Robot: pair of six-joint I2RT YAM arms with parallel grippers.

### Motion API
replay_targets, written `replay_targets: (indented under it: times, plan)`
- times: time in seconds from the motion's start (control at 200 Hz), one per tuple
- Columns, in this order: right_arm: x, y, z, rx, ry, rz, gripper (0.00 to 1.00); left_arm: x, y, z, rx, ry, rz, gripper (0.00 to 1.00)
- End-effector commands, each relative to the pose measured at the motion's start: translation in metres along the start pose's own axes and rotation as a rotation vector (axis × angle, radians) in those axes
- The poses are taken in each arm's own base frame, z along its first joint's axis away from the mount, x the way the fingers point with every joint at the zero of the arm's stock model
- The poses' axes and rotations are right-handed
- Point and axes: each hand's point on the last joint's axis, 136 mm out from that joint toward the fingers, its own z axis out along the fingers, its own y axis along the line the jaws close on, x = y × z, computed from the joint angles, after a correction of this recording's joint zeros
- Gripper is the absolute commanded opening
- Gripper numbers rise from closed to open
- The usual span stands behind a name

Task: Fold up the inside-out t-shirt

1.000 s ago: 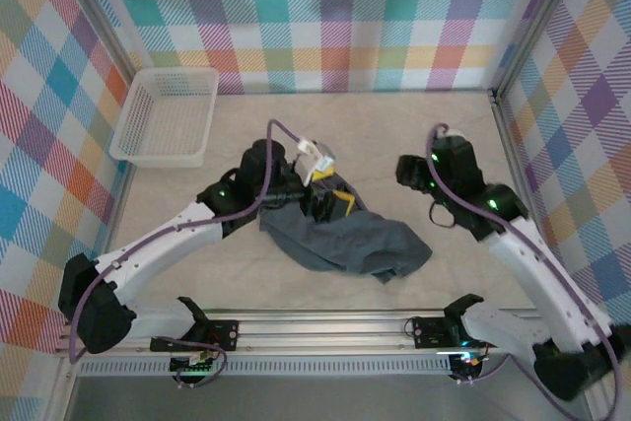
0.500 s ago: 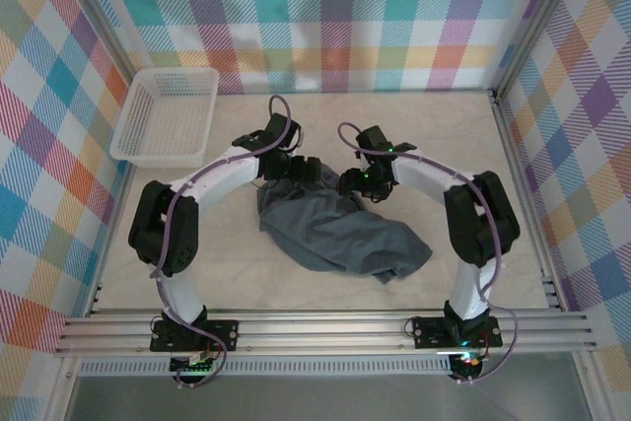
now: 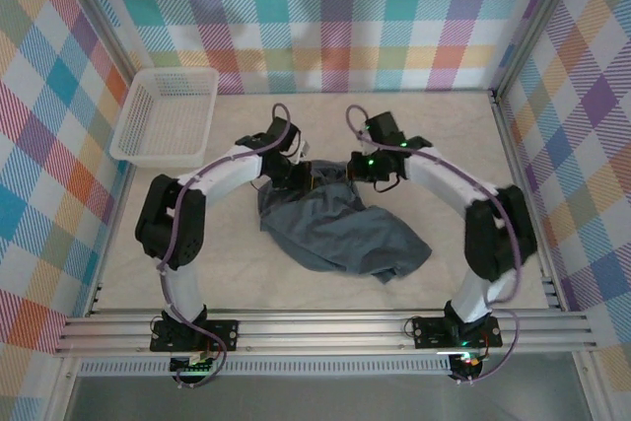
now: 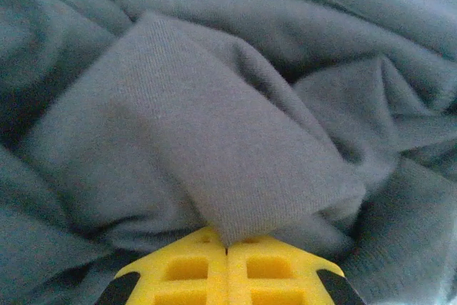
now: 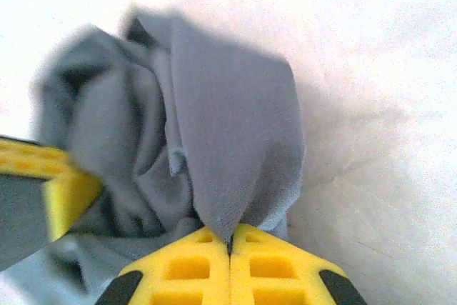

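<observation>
From above, the inside-out t-shirt (image 3: 340,234) lies crumpled mid-bench (image 3: 444,125). Left wrist: the left tool (image 4: 227,261) is clamped on a fabric fold. Right wrist: the right tool (image 5: 230,243) is clamped likewise. This looks like the grasping step; next, probably lift and spread the cloth evenly.

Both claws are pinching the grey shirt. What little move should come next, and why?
Probably lift both claws a little and ease them apart. The left claw and right claw are each shut on a fold at the far edge of the shirt, close together, and the shirt lies crumpled on the table. Spreading that edge should help open it out flat for folding.
</observation>
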Motion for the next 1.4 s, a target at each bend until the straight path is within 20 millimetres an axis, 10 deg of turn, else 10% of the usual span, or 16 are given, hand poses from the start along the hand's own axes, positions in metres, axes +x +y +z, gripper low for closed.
replay_targets:
  times: [0.0,0.215,0.51,0.7,1.055,1.255,1.395]
  plan:
    - [-0.063,0.023,-0.093,-0.032,-0.312,-0.083,0.00,-0.050,-0.031,-0.115,0.039,-0.308,0.096,0.00]
    - [-0.082,0.027,-0.195,-0.039,-0.570,-0.101,0.00,-0.051,-0.014,-0.232,-0.130,-0.639,0.143,0.00]
    - [-0.081,0.019,-0.253,0.022,-0.723,-0.056,0.00,-0.018,0.031,-0.245,-0.325,-0.675,0.102,0.00]
    - [-0.083,0.030,-0.277,-0.005,-0.758,-0.066,0.00,-0.023,0.002,-0.272,-0.203,-0.774,0.148,0.00]
    - [-0.076,0.066,-0.392,-0.075,-1.064,-0.196,0.00,-0.022,-0.060,-0.418,-0.063,-1.143,0.244,0.00]
    - [-0.068,0.039,-0.348,-0.003,-0.987,-0.152,0.00,-0.022,-0.103,-0.368,0.168,-0.980,0.448,0.00]
    - [-0.033,-0.033,-0.275,0.204,-0.804,0.076,0.28,0.049,-0.157,-0.275,0.523,-0.566,0.701,0.00]
